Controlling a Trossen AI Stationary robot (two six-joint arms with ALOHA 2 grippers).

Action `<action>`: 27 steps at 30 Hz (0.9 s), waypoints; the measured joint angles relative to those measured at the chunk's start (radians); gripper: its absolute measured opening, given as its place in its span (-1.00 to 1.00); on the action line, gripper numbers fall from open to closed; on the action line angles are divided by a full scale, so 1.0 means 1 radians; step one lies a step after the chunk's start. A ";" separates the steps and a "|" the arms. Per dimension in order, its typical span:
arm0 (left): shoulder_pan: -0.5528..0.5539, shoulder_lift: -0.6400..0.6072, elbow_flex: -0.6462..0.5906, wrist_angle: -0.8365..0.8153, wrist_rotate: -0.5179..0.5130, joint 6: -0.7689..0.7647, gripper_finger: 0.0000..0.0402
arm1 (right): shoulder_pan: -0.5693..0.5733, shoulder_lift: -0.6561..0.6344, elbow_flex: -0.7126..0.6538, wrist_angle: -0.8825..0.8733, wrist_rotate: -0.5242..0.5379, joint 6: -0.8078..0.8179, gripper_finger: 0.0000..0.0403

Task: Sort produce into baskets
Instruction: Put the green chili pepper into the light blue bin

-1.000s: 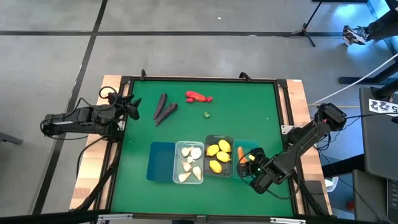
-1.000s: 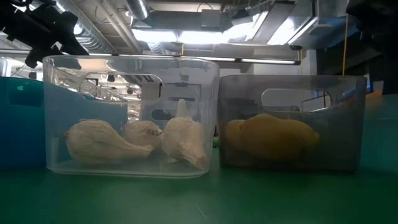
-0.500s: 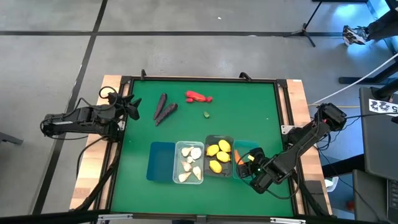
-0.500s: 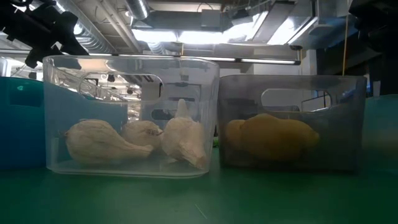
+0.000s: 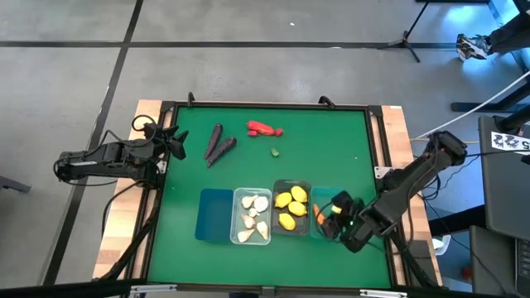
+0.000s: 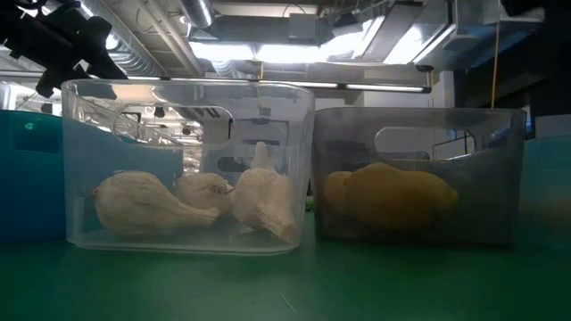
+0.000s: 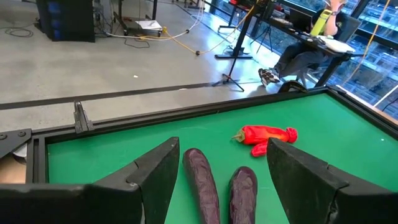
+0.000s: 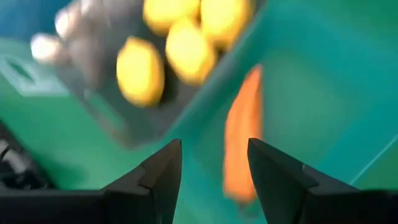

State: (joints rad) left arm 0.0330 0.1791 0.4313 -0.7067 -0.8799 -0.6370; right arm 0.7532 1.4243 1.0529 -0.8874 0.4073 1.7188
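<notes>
Right gripper (image 5: 338, 222) (jaws apart, empty) hovers over the teal bin (image 5: 330, 199); the 2 purple pieces (image 5: 219, 144) lie nearer the left gripper (image 5: 175, 143).

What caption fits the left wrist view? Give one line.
Open left tool faces two purple eggplants and a red pepper on the green table.

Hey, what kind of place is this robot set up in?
Probably a robotics lab or workshop: bare grey concrete floor around the green-topped table, a black tripod stand, loose cables, and exposed ceiling ducts.
</notes>
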 joint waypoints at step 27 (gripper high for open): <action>0.000 0.000 0.000 -0.002 0.000 -0.004 0.18 | -0.816 0.002 0.152 0.331 -0.077 -1.494 0.41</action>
State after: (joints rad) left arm 0.0327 0.1791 0.4313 -0.7082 -0.8799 -0.6407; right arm -0.0632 1.4265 1.2045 -0.5559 0.3300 0.2248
